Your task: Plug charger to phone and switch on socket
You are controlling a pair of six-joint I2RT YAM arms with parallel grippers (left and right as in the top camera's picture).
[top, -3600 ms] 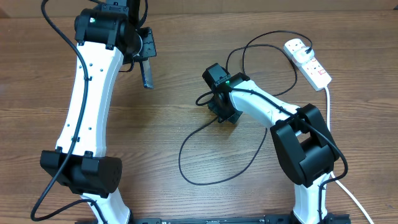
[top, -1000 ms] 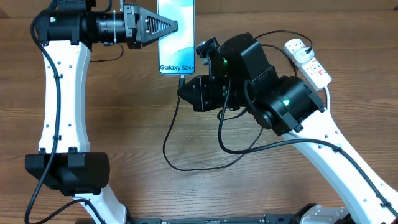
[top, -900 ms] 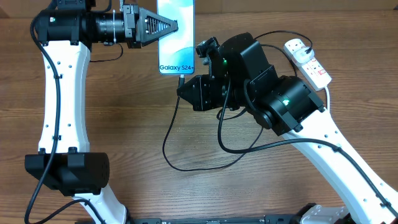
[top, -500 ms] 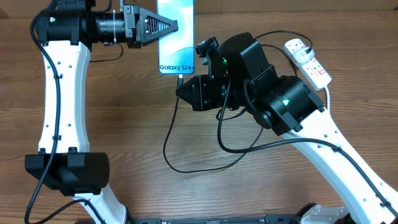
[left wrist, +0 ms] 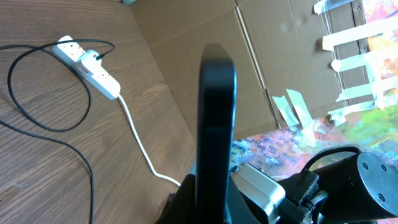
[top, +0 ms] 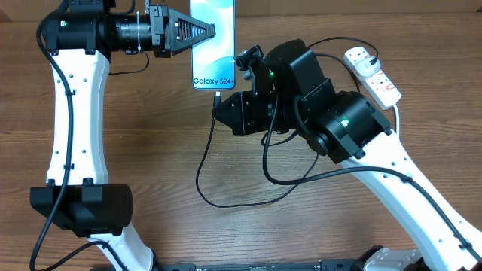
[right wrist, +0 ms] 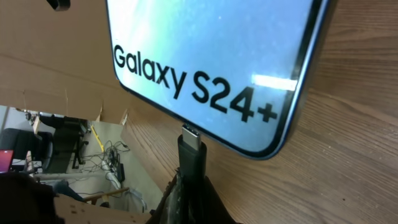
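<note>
The wood-grain bench (top: 166,150) is backed by brown cardboard (left wrist: 186,31). The left tool (top: 212,30) pinches the phone (top: 213,45); just below it, the right tool (top: 218,106) pinches the charger (right wrist: 191,163) by its connector.

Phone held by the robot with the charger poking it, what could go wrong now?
1. Bare metal shows on the charger tip at the phone's bottom edge, so it looks not fully in; pushed crooked, it might bend.
2. The left gripper pinches the phone by one side only, so a push might twist it loose.
3. The cable runs under the right arm and could snag.
</note>
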